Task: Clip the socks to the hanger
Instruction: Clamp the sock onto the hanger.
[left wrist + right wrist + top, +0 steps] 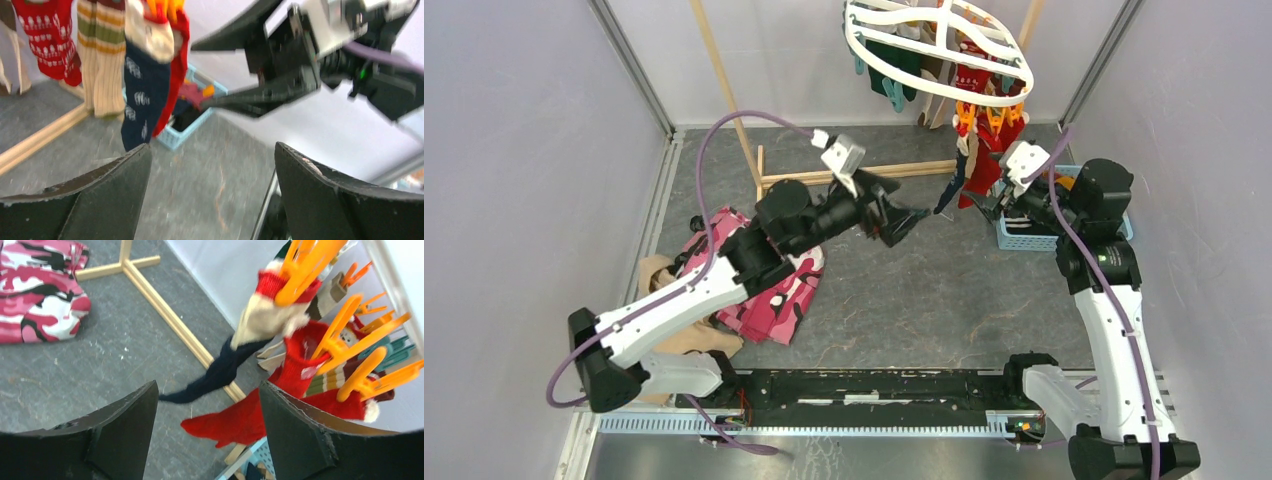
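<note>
The hanger [944,45], a white oval ring, hangs at the back with orange clips [345,325] under its near rim. Several socks dangle from them: a navy sock with a cream cuff [145,95], a plain red one [240,420], a red patterned one [50,40] and a tan-striped one [102,60]. My left gripper [914,218] is open and empty, just left of the navy sock [951,190]. My right gripper [996,205] is open and empty too, just right of the red sock [984,165]. Neither gripper touches a sock.
A blue basket [1024,238] with more socks stands under the right gripper. The wooden rack's pole [724,85] and base bar [864,175] stand at the back. A pink camouflage cloth [774,290] and a tan cloth [659,275] lie under the left arm.
</note>
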